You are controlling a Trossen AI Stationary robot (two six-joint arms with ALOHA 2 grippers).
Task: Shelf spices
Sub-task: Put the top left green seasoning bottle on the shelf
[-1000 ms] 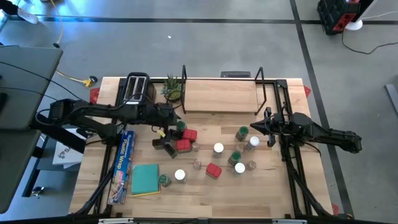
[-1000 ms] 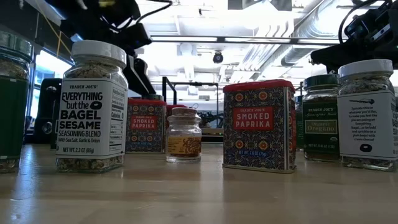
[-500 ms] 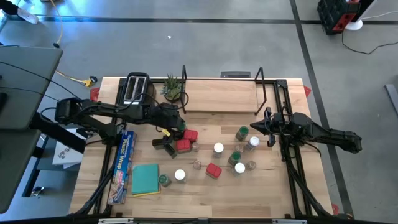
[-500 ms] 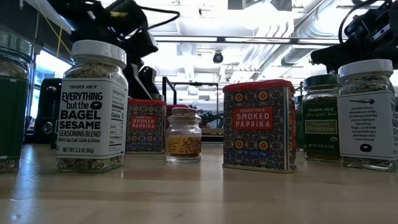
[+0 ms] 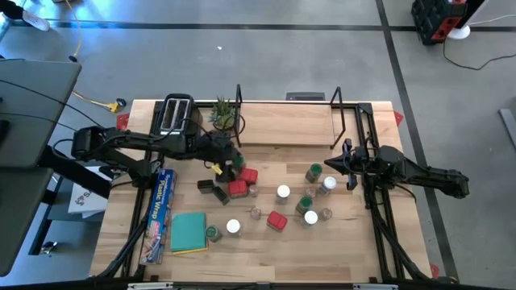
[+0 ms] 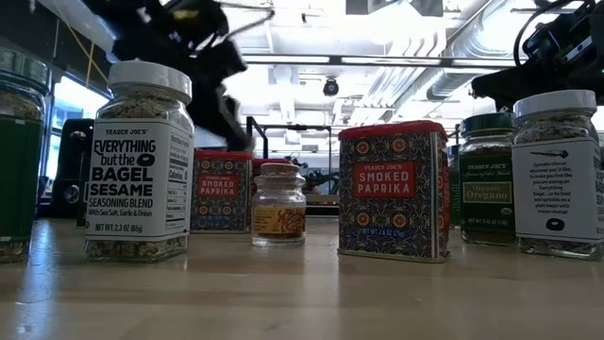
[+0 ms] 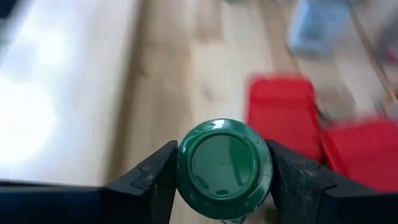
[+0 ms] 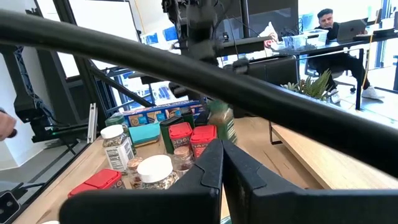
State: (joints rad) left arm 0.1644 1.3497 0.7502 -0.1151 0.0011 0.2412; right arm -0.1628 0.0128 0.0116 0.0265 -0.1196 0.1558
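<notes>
Green-lidded jar (image 7: 224, 167), round glossy top, clamped betw. left gripper (image 7: 222, 177) fingers; right gripper (image 8: 222, 163) shut, empty.

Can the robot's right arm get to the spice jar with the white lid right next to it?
Probably yes. The right gripper, shut, hovers beside the white-lidded clear glass jar, with nothing between them.

A dark green lid (image 7: 224, 163) is seen between black fingers (image 7: 149, 180). Red tins (image 6: 393, 189) are patterned in navy with orange-and-white medallions (lettered "Smoked Paprika"). A white-lidded jar (image 6: 140, 161) is labelled in black on white. The counter (image 5: 355, 242) is pale wood, the pad (image 5: 189, 232) teal.
</notes>
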